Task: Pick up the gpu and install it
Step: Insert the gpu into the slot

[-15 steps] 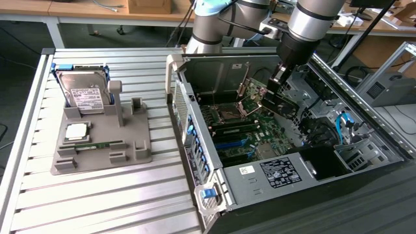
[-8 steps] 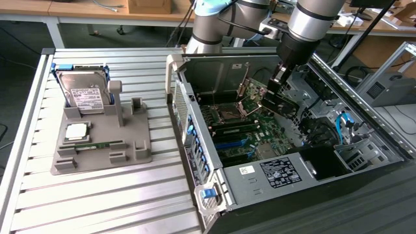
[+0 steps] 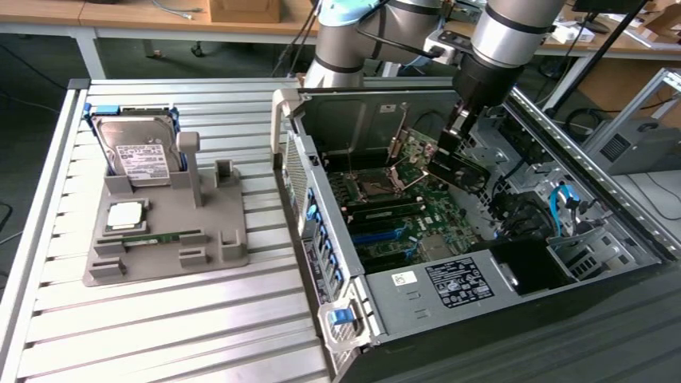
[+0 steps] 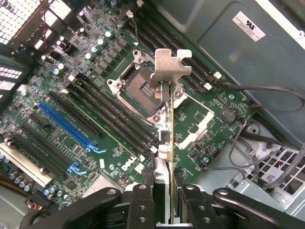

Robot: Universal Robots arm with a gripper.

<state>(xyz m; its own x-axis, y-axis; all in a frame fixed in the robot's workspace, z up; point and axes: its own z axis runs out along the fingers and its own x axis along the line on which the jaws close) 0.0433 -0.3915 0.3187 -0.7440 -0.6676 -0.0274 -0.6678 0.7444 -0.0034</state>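
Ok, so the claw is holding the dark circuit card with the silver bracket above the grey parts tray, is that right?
Not quite. The claw holds the dark circuit card with the silver metal bracket above the green motherboard inside the open metal computer case, not above the grey plastic parts tray. The exterior view shows it.
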